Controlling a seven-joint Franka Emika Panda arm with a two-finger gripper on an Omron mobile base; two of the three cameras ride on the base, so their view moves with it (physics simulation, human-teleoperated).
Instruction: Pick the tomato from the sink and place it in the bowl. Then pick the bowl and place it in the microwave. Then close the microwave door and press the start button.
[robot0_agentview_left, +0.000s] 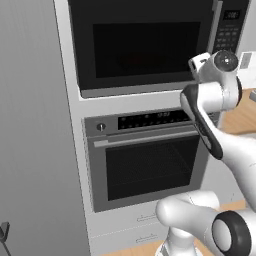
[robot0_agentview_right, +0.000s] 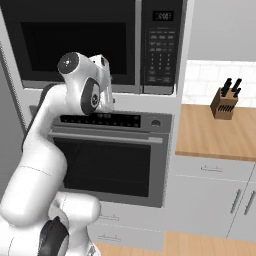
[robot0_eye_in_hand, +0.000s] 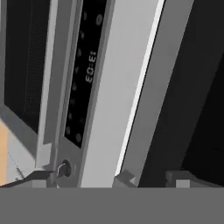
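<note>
The microwave (robot0_agentview_left: 150, 45) is seen built into a pale cabinet column, directly above a wall oven (robot0_agentview_left: 150, 160). The microwave door (robot0_agentview_right: 75, 42) is shut flush against the front, its dark glass window facing the room; its vertical pale grey bar handle (robot0_agentview_left: 216, 25) is seen at the door's right edge, just beside the dark keypad strip (robot0_agentview_right: 161, 47). The arm is raised in front of the column, and its hand (robot0_agentview_right: 102, 82) is held near the pale band between the microwave's lower edge and the oven's control panel (robot0_agentview_right: 100, 120).

In the hand view the scene is rolled sideways: the oven's control panel with its lit digits (robot0_eye_in_hand: 89, 68) and a round knob (robot0_eye_in_hand: 64, 168) are seen at left, the microwave's dark front at right. The gripper (robot0_eye_in_hand: 148, 178) is seen there only as blurred tips at the bottom; they appear to stand wide apart, with nothing between them.

To the right, a knife block (robot0_agentview_right: 224, 104) stands on a wooden counter (robot0_agentview_right: 210, 135), well apart from the arm.
</note>
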